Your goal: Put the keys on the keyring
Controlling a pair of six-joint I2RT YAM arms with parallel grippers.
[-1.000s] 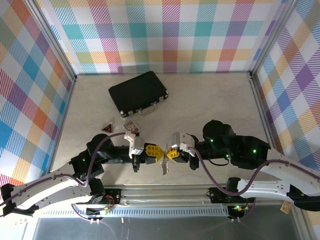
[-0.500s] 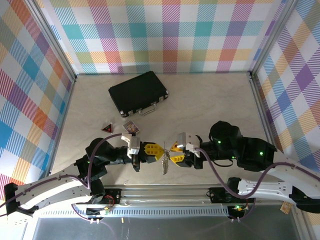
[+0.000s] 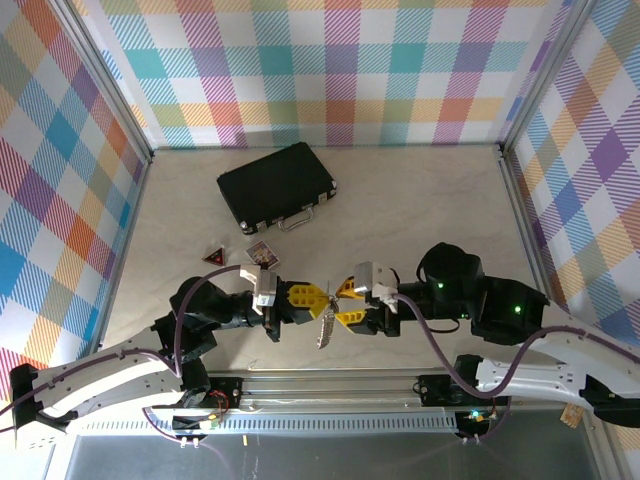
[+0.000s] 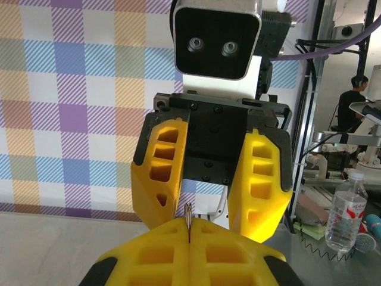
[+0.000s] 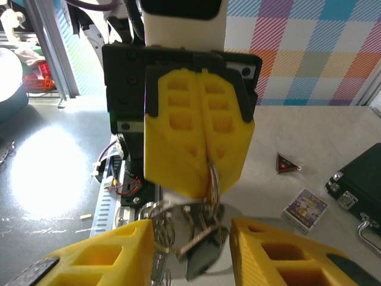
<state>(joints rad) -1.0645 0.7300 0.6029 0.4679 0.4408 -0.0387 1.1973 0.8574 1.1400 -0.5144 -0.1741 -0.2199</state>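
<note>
My left yellow fingers (image 5: 196,143) are pinched tight on the thin metal keyring (image 5: 212,177), silver keys (image 5: 191,229) dangling over the beige bench (image 3: 400,210). My right fingers (image 5: 277,253) are partly open, the keys between them. I'd approach slowly, nip one key, and hold the ring steady.

Thin silver wire keyring (image 5: 213,179): pinched edge-on between the closed yellow fingers (image 5: 178,143) of the left gripper (image 5: 207,170), with its loop poking out past the tips. A bunch of silver metal keys (image 5: 178,229), plus one dark-headed piece, hangs loose off the ring. The bunch sits in the gap between the spread fingers of the right gripper (image 5: 190,235); contact with them unclear. From above, it dangles slightly tilted between both sets of fingertips.
</note>
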